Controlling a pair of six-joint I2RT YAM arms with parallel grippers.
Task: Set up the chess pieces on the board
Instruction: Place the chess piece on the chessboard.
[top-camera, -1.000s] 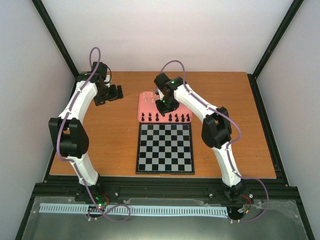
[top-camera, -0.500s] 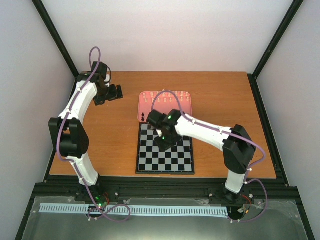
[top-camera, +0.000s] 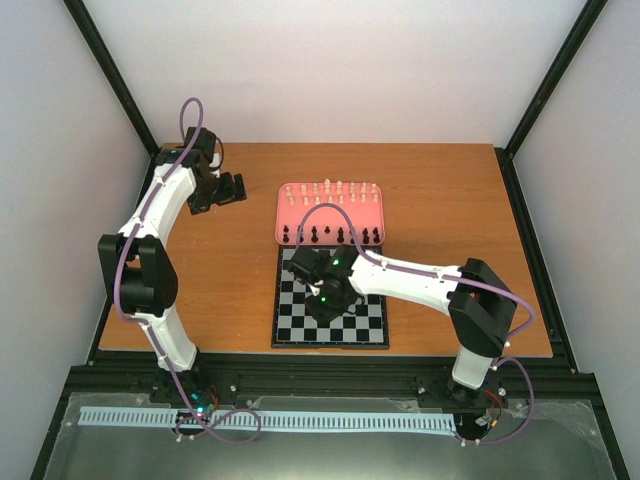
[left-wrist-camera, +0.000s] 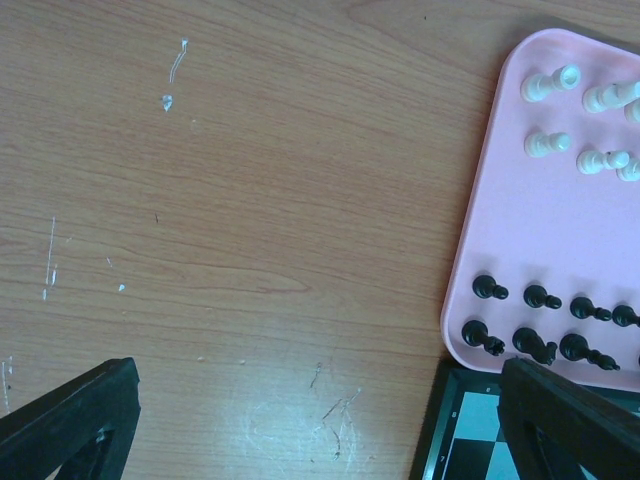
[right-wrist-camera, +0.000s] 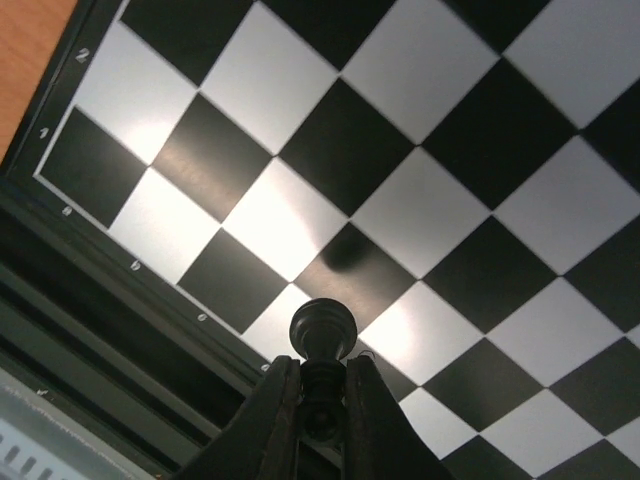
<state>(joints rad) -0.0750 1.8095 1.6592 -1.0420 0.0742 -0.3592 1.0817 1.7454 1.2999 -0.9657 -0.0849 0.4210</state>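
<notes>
Pinching a black chessman (right-wrist-camera: 322, 330) by its stem between pressed-together fingers, the right gripper (right-wrist-camera: 322, 385) hangs over the left half of the board (right-wrist-camera: 440, 230), near its frame. The chessman's round base points toward the squares, and its shadow falls on a dark square just ahead, so it seems to be clear of the surface. The step in hand looks like placing the first black man, since no chessman shows on the squares in view. The next move calls for lowering it straight onto one square and letting go without tipping it. Just beyond the board's far edge lies the pink tray (left-wrist-camera: 520, 250), with black chessmen (left-wrist-camera: 530, 345) in its nearer rows and cream-white chessmen (left-wrist-camera: 550, 85) farther off. Left of and beyond the board, the left gripper (left-wrist-camera: 320, 400) hovers over bare table (left-wrist-camera: 250, 200), fingers spread wide and holding nothing.
</notes>
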